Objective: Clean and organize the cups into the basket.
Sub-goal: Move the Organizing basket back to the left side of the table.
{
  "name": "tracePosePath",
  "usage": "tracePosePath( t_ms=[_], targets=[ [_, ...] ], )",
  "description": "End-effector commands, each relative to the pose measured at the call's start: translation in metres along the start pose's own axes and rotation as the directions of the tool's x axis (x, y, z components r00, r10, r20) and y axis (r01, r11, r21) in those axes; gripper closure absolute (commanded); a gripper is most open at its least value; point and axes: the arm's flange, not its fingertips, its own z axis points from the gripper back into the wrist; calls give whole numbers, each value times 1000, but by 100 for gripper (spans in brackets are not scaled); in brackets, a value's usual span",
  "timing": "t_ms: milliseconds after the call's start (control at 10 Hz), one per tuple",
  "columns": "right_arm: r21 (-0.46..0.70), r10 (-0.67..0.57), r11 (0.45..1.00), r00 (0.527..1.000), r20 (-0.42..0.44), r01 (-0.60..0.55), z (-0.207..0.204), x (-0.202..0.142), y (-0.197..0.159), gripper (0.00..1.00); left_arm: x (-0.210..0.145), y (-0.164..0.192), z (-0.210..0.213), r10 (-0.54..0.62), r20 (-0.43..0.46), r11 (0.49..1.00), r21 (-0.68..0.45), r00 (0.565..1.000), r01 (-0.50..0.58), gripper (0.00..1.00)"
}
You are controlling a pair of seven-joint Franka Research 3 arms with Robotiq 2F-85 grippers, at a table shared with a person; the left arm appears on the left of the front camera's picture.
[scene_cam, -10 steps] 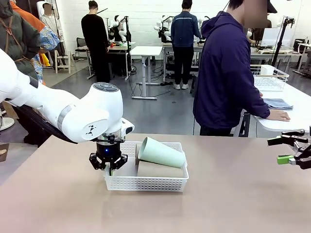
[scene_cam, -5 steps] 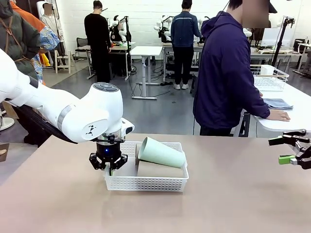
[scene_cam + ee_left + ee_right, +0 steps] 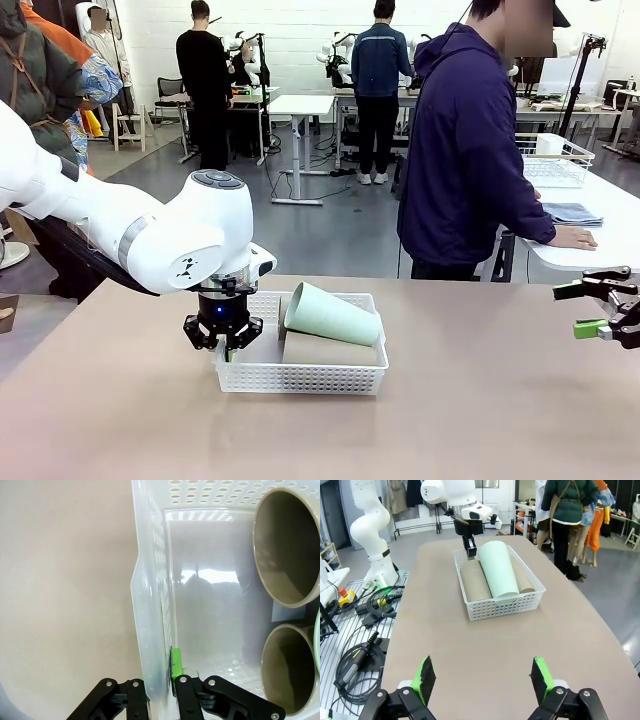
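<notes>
Front view had the white basket [image 3: 300, 378] sitting on the brown table [image 3: 470, 410], a bit left of centre, with all three cups lying on their sides inside. The mint cup [image 3: 333, 314] rested on top of the pile, its long axis running left-right with the wide open mouth toward the left end. Both tan cups [image 3: 330, 350] could be made out under it from there. The left gripper [image 3: 224, 349] was pointing straight down at the basket's left end wall, and the right gripper [image 3: 600, 309] hung off at the right edge of the table, fingers wide apart, nothing in them.

Left wrist cam cleared things up: the left gripper [image 3: 159, 684] was pinched on the basket [image 3: 150, 605] wall, one green pad [image 3: 175, 662] inside the wall and the other finger outside. You could look right into the open mouths of both tan cups [image 3: 289, 545] [image 3: 290, 667], side by side and facing that gripped end.

Right wrist cam showed the right gripper [image 3: 483, 677] spread wide over bare table [image 3: 485, 645], and farther off the basket [image 3: 502, 607] end-on: two tan cups [image 3: 475, 580] [image 3: 522, 580] parallel, mint cup [image 3: 500, 567] lying along the groove between them, closed bases toward the camera. Across the table a person [image 3: 470, 140] stood turned away.
</notes>
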Motion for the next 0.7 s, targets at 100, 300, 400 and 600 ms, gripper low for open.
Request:
tracePosePath(
  t_ms=[100,300,400,600],
  targets=[
    [58,-418,908,885,203,416,44,0,-12,0,-2,0,0,3,10,1000,16,1000,-4,100],
    [104,-754,629,572,322,770,117,-8,-21,0,-2,0,0,3,10,1000,16,1000,-4,100],
    [87,-807,533,474,351,842,141,-15,-20,0,-2,0,0,3,10,1000,16,1000,-4,100],
    [90,-918,317,282,280,944,185,-32,-15,0,-2,0,0,3,10,1000,16,1000,-4,100]
  ],
)
